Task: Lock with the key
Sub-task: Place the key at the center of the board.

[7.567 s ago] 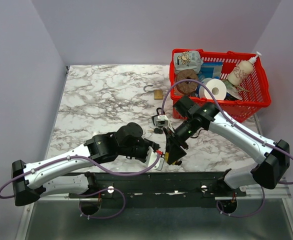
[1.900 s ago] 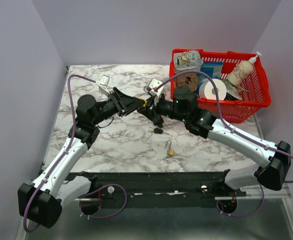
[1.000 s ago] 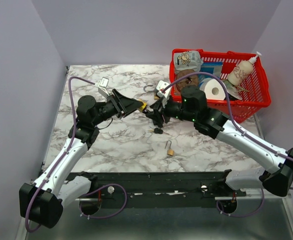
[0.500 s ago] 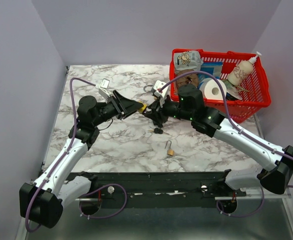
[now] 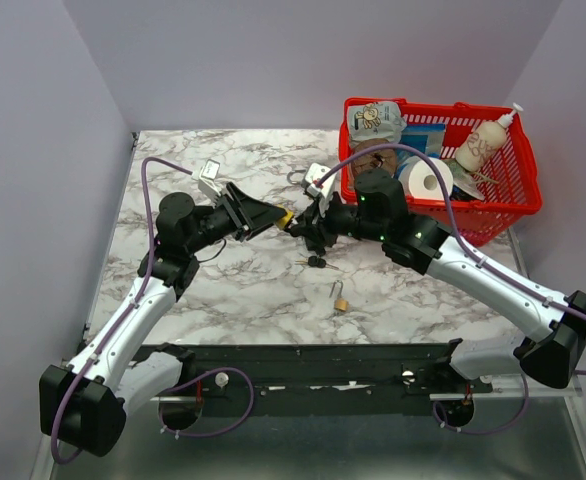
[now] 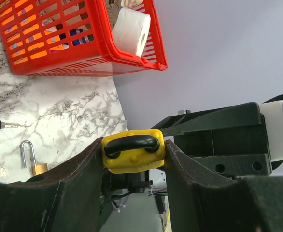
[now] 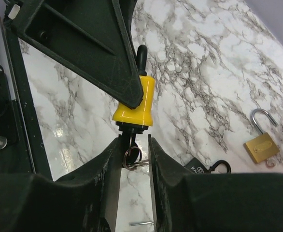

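Observation:
My left gripper (image 5: 276,213) is shut on a yellow padlock (image 5: 286,214) and holds it in the air above the marble table. In the left wrist view the padlock (image 6: 133,150) sits squeezed between both fingers, black shackle facing the camera. A key (image 7: 128,140) with a wire ring (image 7: 133,157) sticks out of the padlock's (image 7: 134,104) underside. My right gripper (image 5: 301,222) meets the padlock from the right. Its jaws (image 7: 134,141) stand narrowly apart around the key. The key lies against the left finger, with a gap to the right one.
A red basket (image 5: 493,215) of goods stands at the back right and shows in the left wrist view (image 6: 107,48). A small brass padlock (image 5: 341,300) with an open shackle lies on the table. Black keys (image 5: 315,262) lie below the grippers.
Over the last second my right gripper has moved up and left to the padlock's underside. The left arm has kept the yellow padlock almost still.

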